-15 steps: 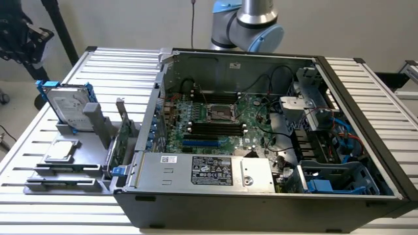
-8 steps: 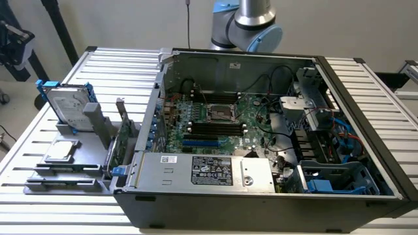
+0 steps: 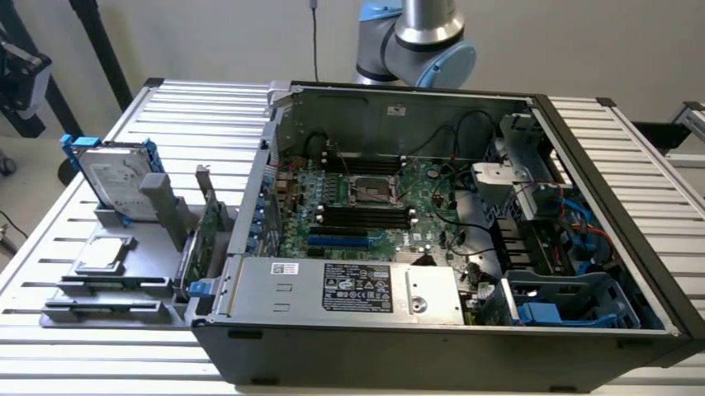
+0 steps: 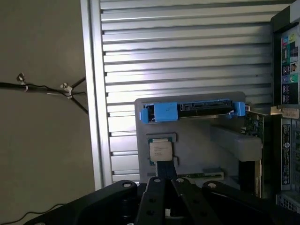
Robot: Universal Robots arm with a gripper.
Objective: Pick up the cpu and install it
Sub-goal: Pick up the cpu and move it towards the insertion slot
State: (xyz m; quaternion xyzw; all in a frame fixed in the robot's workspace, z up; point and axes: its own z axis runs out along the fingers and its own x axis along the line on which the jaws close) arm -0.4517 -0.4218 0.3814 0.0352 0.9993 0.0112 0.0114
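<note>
cpu [image 4: 160, 151] lies flat just beside the hard drive [image 3: 111, 177] - gripper [image 4: 165, 174] opening: shut, cpu not in its hold. Risk - an off-centre approach clips the drive or tips the chip.

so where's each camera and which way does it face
Exterior view: sits off the arm, above the open computer case, facing down at its motherboard; the arm's joints show behind.
Wrist view: on the wrist, facing down past the gripper at the cpu in its grey holder.
Shared: cpu, grey holder, blue-railed hard drive.
</note>
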